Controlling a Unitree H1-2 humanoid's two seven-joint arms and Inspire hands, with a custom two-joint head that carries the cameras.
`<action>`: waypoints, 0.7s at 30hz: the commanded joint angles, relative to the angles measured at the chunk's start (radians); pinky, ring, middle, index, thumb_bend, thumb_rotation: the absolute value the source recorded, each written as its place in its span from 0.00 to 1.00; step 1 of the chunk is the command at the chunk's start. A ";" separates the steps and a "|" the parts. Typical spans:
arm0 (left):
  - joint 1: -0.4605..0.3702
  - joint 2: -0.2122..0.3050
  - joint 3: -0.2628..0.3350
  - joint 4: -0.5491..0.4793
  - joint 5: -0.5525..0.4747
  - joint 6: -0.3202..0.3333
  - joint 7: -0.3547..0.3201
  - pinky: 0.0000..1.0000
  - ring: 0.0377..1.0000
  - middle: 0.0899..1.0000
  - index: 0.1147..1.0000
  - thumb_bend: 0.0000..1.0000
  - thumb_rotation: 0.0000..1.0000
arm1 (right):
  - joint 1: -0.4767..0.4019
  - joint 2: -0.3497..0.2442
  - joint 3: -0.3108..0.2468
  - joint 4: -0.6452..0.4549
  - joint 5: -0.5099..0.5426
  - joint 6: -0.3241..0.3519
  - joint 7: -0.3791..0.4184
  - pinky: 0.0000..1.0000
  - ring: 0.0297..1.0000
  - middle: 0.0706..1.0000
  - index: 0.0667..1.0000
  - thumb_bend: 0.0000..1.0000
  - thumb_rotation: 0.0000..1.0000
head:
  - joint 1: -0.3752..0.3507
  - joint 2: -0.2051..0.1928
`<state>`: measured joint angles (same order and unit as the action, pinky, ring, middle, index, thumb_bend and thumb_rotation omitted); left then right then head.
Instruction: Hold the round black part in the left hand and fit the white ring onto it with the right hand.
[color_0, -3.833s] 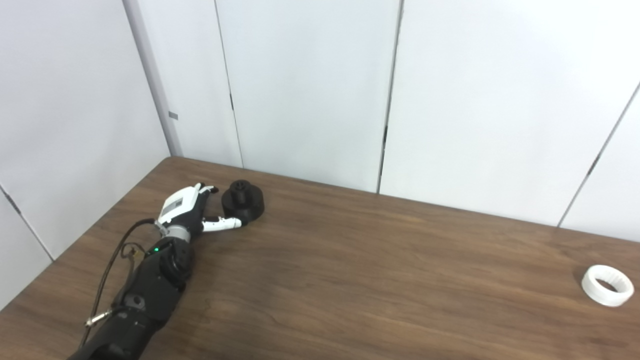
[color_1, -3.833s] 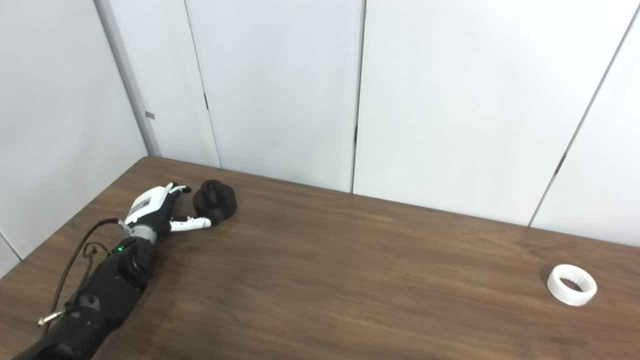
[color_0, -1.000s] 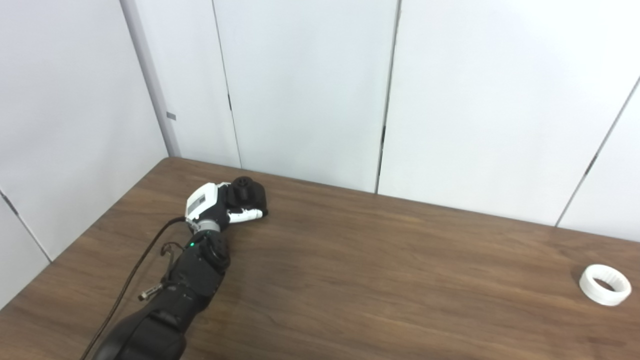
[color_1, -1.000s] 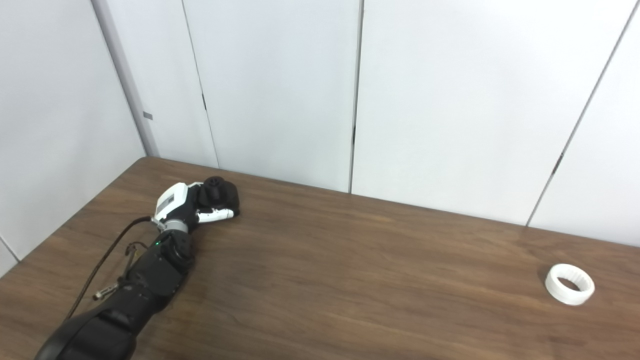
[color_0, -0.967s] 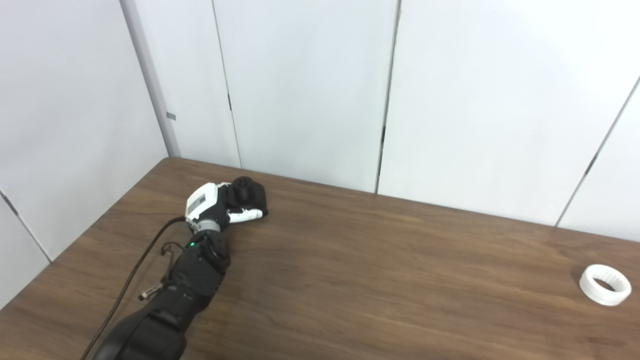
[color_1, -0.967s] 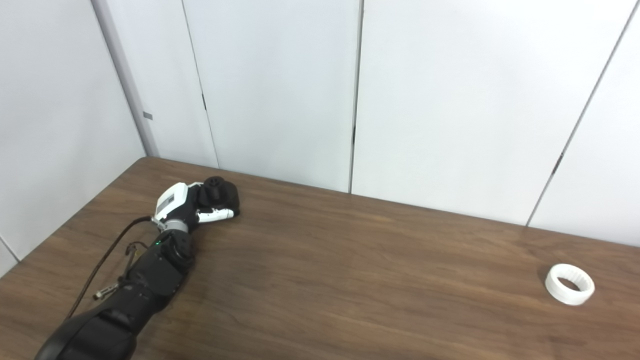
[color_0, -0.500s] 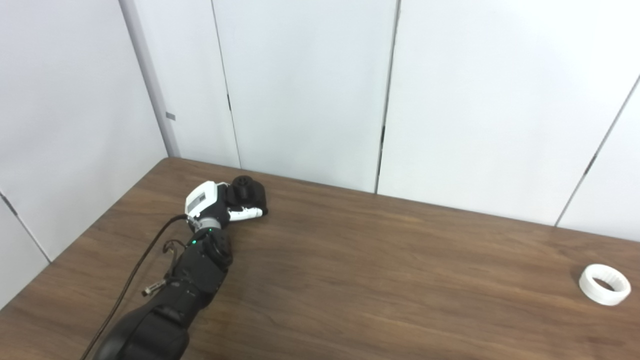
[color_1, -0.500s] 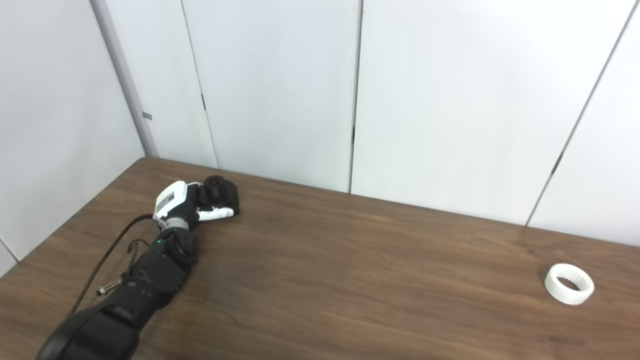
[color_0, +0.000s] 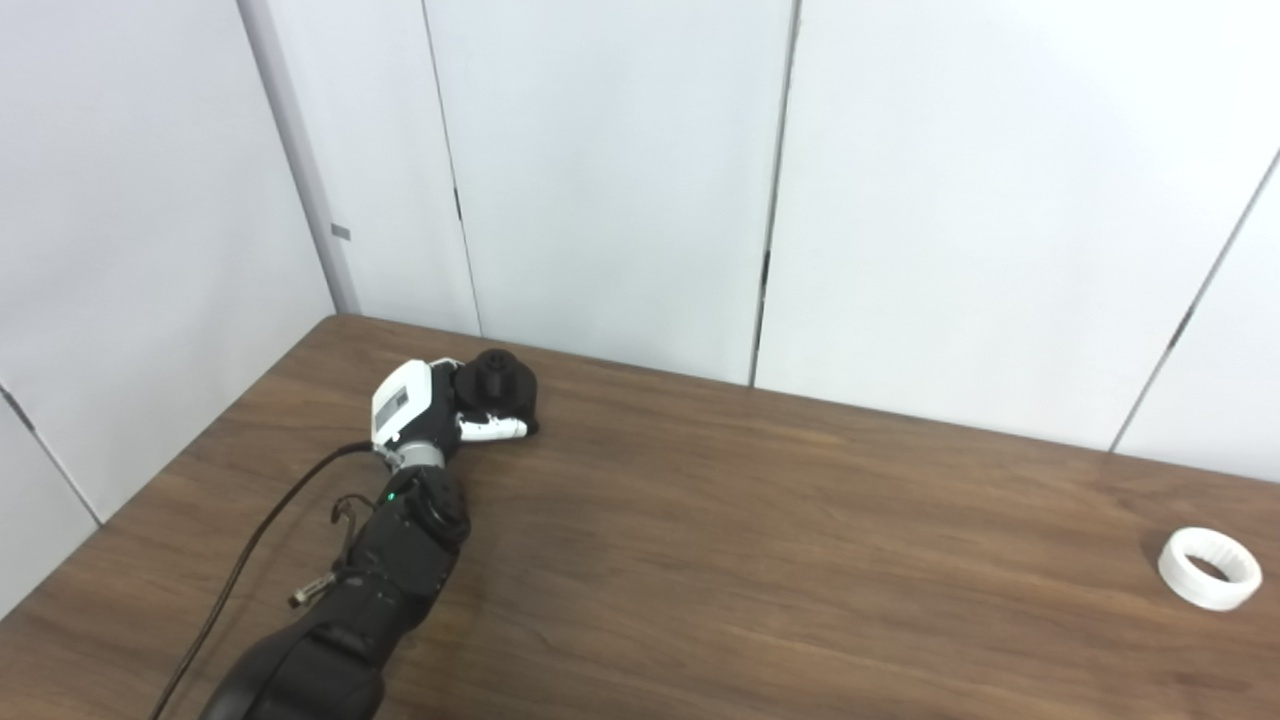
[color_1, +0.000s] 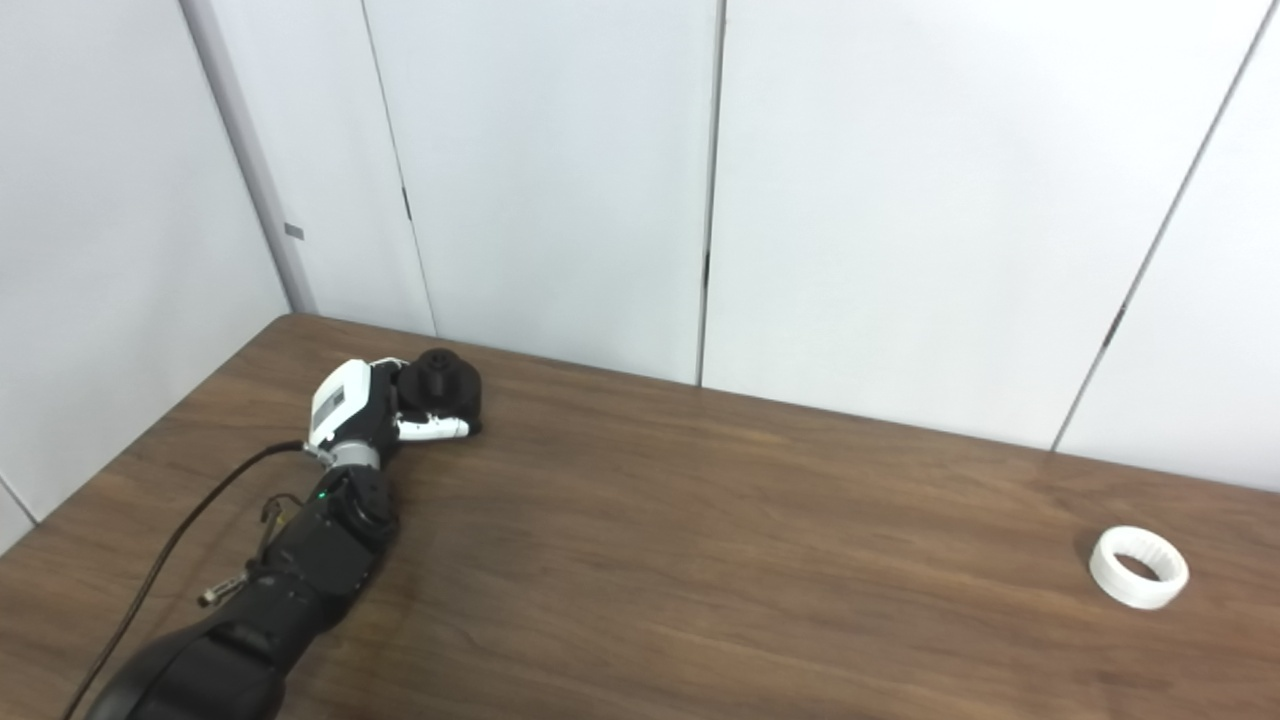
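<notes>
the right hand is outside both views, so nothing of its fingers can be told. the left arm's shoulder end is cut off by the bottom edge at about 7 o'clock, and its dark forearm runs up toward 1 o'clock across the table. the left hand hides the near and left sides of the round black part; only its top knob and right flank show, and the underside cannot be made out, so whether it rests on the table or is lifted just clear is hard to say. the dark fingers blend into the black part and their ends are lost against it; the white thumb lies across the part's near side, pointing toward 3 o'clock. the fingers are round the part, still closing on it.

the part sits at about 10 o'clock on the table, near the far edge and the wall panels. its knob end tilts a little toward 1 o'clock, so its axis leans off upright.

the white ring lies flat at about 4 o'clock, well apart from the hand, its hole facing up and its axis close to upright. faint ribbing shows inside it, too small to read. a black cable loops beside the forearm at its 9 o'clock side.
</notes>
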<state>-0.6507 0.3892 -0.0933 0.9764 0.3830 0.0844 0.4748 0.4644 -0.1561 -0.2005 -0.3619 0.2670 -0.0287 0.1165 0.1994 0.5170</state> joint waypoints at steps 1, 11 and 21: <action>-0.032 0.001 -0.003 -0.003 0.000 -0.019 0.006 0.83 0.83 0.73 0.42 0.52 0.05 | -0.001 -0.006 -0.002 -0.026 0.005 -0.016 0.003 1.00 1.00 1.00 1.00 0.71 1.00 | -0.001 0.002; -0.011 0.015 -0.002 -0.058 0.000 -0.048 0.000 0.77 0.79 0.72 0.42 0.52 0.05 | -0.004 -0.004 0.007 -0.031 -0.012 -0.017 0.004 1.00 1.00 1.00 1.00 0.69 1.00 | -0.024 0.011; 0.105 0.010 0.014 -0.379 0.011 0.028 -0.080 0.86 0.86 0.74 0.42 0.52 0.05 | -0.019 -0.006 0.031 -0.016 -0.023 -0.036 0.012 1.00 1.00 1.00 1.00 0.77 1.00 | -0.057 0.027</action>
<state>-0.5099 0.3844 -0.0904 0.6485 0.3839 0.1100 0.3976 0.4584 -0.1555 -0.1743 -0.3645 0.2479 -0.0320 0.1135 0.1442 0.5399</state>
